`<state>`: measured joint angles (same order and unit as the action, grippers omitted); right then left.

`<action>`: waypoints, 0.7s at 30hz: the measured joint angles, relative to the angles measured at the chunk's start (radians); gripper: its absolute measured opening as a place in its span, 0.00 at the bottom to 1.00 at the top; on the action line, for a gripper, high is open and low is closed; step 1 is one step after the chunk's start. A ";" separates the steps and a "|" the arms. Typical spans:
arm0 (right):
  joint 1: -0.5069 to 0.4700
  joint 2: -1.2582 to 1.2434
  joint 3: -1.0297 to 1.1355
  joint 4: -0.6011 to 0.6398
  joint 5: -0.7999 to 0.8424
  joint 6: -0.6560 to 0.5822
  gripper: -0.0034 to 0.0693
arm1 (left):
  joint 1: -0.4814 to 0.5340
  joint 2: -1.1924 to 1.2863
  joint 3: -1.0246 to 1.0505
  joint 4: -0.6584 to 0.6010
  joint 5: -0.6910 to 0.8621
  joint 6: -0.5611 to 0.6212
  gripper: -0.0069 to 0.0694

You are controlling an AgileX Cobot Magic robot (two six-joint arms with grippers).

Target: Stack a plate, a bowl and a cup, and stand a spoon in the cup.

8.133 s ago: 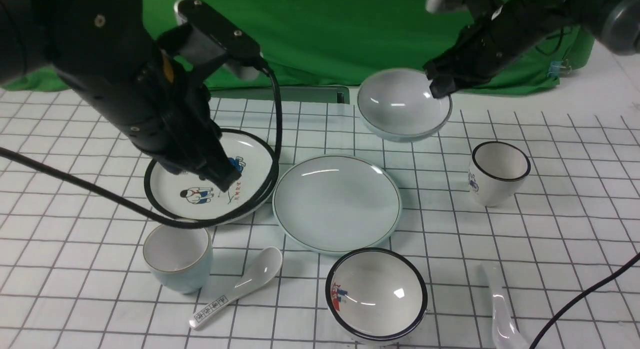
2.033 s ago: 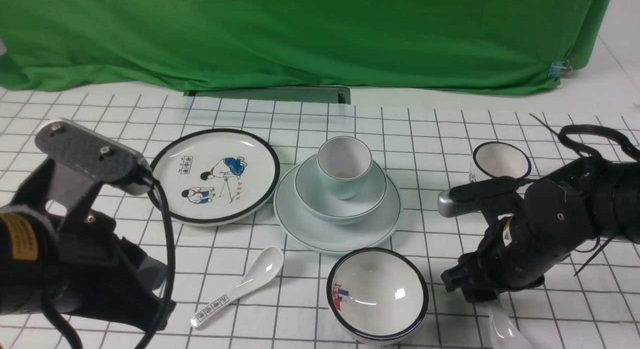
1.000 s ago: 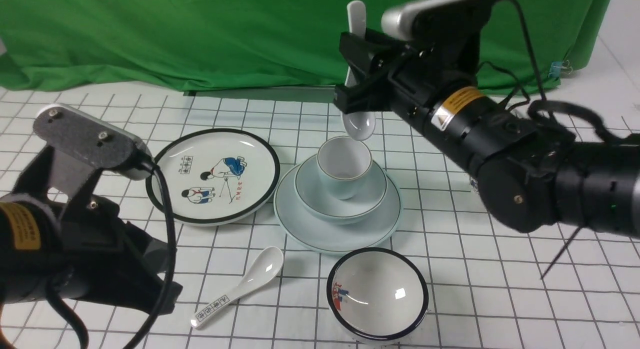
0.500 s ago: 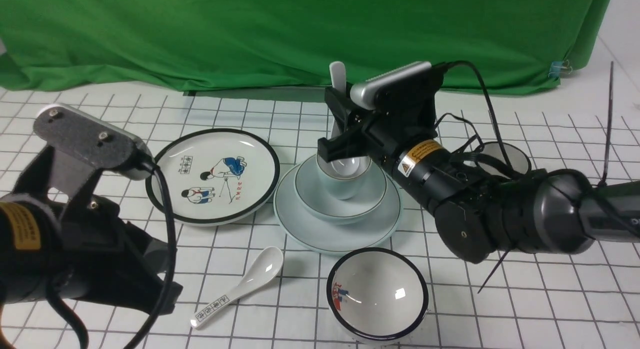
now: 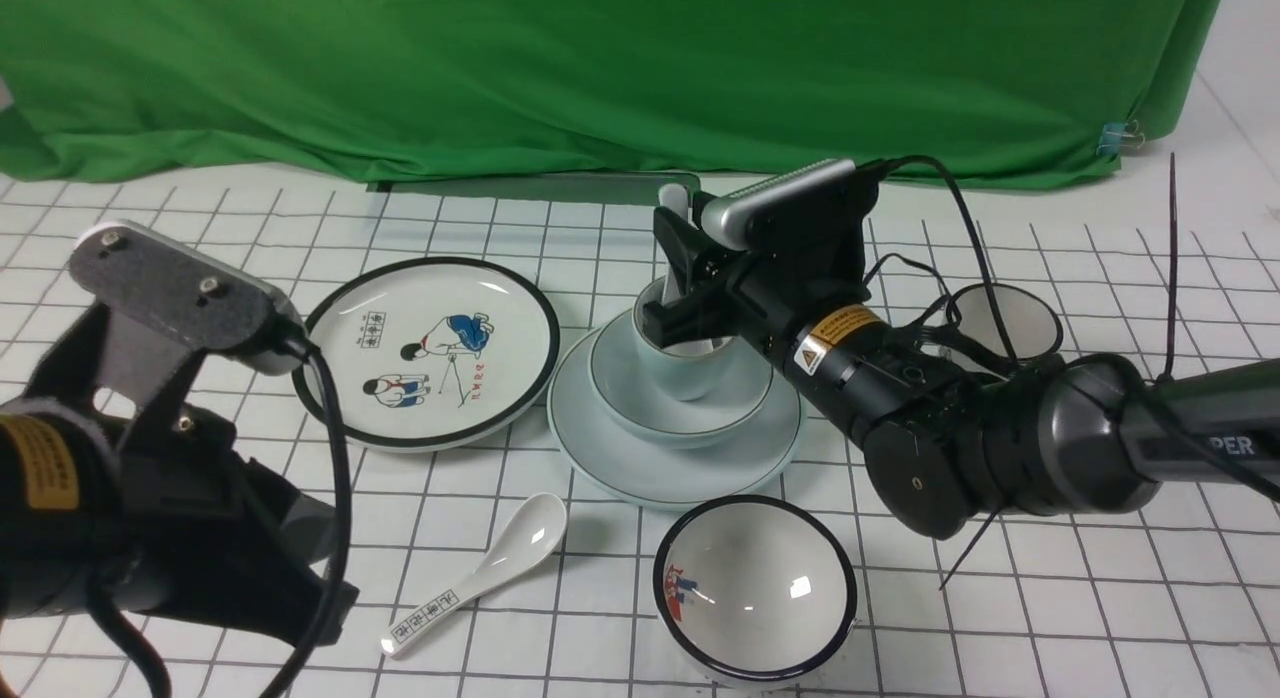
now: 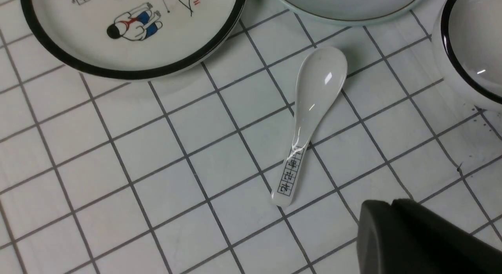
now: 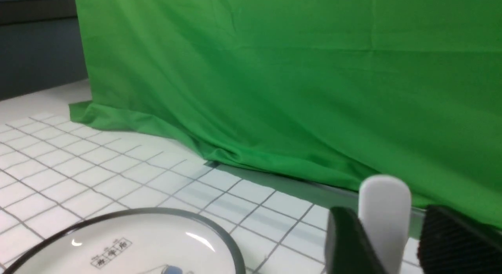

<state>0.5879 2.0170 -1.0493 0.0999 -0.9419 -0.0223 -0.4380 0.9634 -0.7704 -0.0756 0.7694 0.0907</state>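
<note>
Spoon [image 5: 675,200]: upright in cup [image 5: 690,376], cup in bowl [image 5: 635,398], bowl on plate [image 5: 615,468], mid-tabletop [image 5: 1000,598]. Right claw [image 5: 680,283]: jaws apart about handle, not clamped. Left claw [image 6: 392,205]: together, near printed spoon [image 6: 310,109]. Handling: best to lift right claw straight up, clear of handle, lest spoon topple.

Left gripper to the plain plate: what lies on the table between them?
The printed-handle spoon lies there on the grid cloth, touching neither the left gripper nor the plate. The left wrist view shows it most plainly.
</note>
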 joint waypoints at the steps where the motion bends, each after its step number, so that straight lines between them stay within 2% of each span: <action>1: 0.000 0.000 0.000 0.000 0.003 0.000 0.52 | 0.000 0.000 0.000 0.000 0.000 0.000 0.05; 3: 0.000 -0.010 0.000 0.000 0.042 0.008 0.55 | 0.000 0.000 0.000 0.000 0.016 0.000 0.05; 7: 0.000 -0.073 0.000 0.000 0.141 0.028 0.53 | 0.000 -0.006 0.000 0.000 0.044 0.000 0.05; 11: 0.000 -0.224 0.000 0.000 0.307 0.032 0.35 | 0.000 -0.061 0.000 0.000 0.046 0.000 0.05; 12: 0.000 -0.291 0.000 0.000 0.379 0.029 0.25 | 0.000 -0.110 0.002 0.004 0.039 0.000 0.05; 14: 0.000 -0.398 0.000 0.000 0.491 0.012 0.11 | 0.000 -0.200 0.016 0.018 0.012 0.000 0.05; 16: 0.000 -0.495 0.000 0.000 0.583 -0.025 0.07 | 0.000 -0.279 0.048 0.031 -0.021 -0.002 0.05; 21: 0.000 -0.688 0.018 0.000 0.715 -0.107 0.06 | 0.000 -0.524 0.164 0.066 -0.095 -0.028 0.05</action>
<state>0.5879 1.3286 -1.0314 0.0999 -0.2273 -0.1294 -0.4380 0.4398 -0.6068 -0.0093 0.6742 0.0626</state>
